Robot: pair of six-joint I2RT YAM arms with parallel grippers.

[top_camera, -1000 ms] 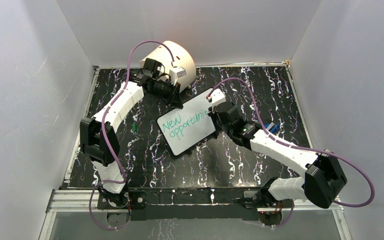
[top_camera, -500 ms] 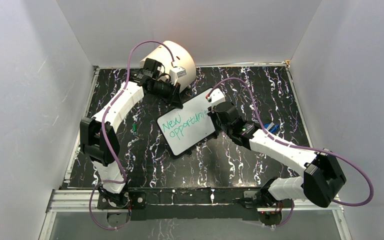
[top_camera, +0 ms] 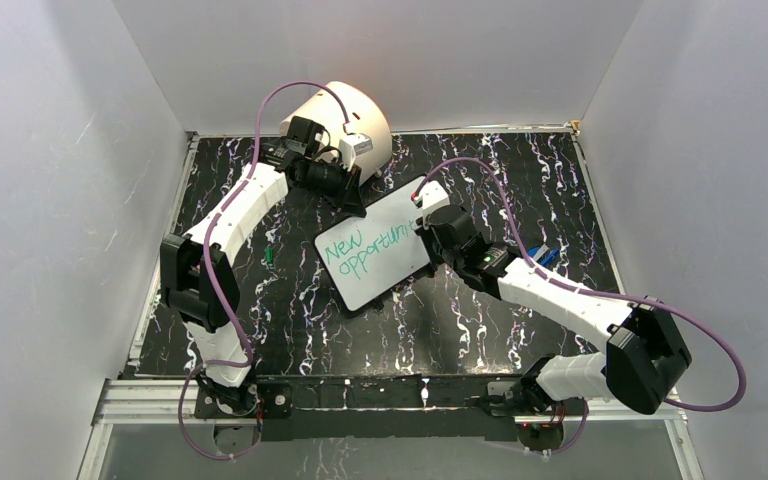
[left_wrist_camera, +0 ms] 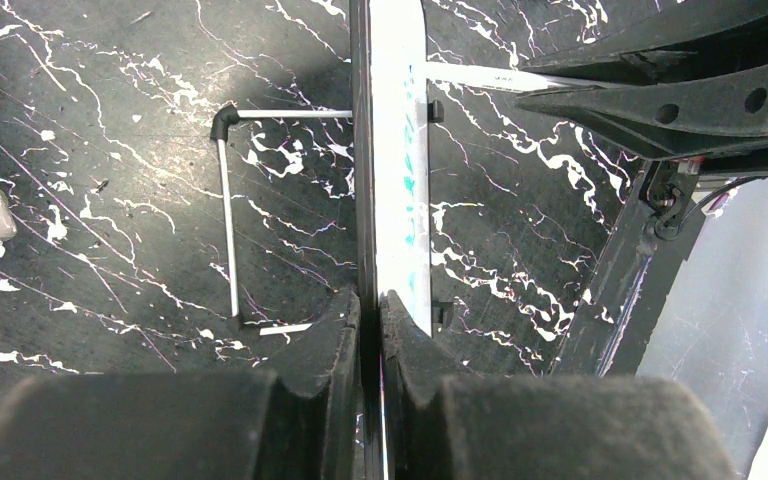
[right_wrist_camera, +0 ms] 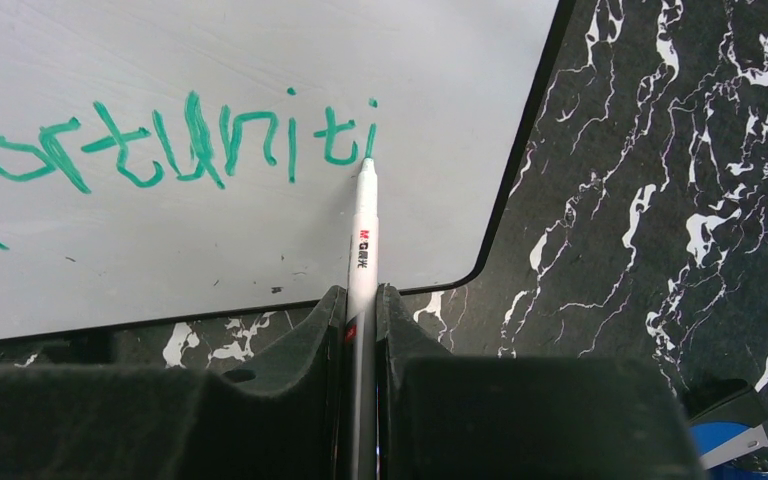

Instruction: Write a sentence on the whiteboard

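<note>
whiteboard | left claw clamps its edge | right claw grips marker (tip on sentence)

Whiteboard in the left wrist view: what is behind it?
A thin wire prop stand juts from the back of the whiteboard, with the marbled table beyond it. The board's rear face is edge-on, so unseen; in the top view the board covers the stand.
</note>
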